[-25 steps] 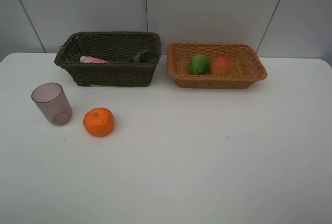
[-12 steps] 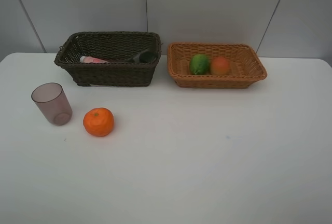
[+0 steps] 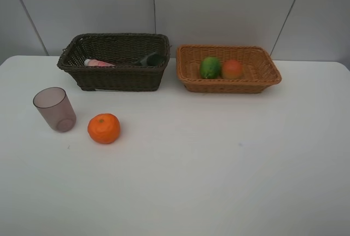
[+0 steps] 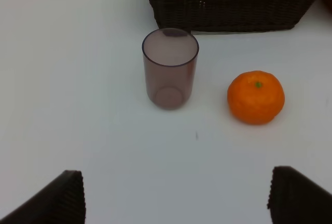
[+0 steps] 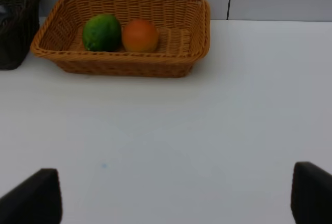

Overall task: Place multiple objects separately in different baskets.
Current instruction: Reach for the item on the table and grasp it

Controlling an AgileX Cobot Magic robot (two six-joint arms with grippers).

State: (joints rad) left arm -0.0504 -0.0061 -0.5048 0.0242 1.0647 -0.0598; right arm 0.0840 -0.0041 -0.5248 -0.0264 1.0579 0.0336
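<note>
Short of cup [image 4: 170, 68], left pincer [image 4: 176, 200] spread; right pincer [image 5: 174, 195] spread facing tan basket [image 5: 119, 66]

Upper left of the high view: a dark brown wicker basket [image 3: 117, 78] holding a pink bottle [image 3: 97, 63] lying down and a black bottle [image 3: 152, 59]. Just right of it, a shallower tan basket [image 3: 224, 86] holds a green fruit [image 3: 210, 68] touching an orange-red fruit [image 3: 232, 69]. Left of centre on the white tabletop stands a translucent purplish cup [image 3: 54, 109], upright and empty, with an orange tangerine [image 3: 104, 128] beside it.

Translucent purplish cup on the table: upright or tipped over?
Upright. The translucent purplish cup stands on its base, rim facing up, empty inside.
</note>
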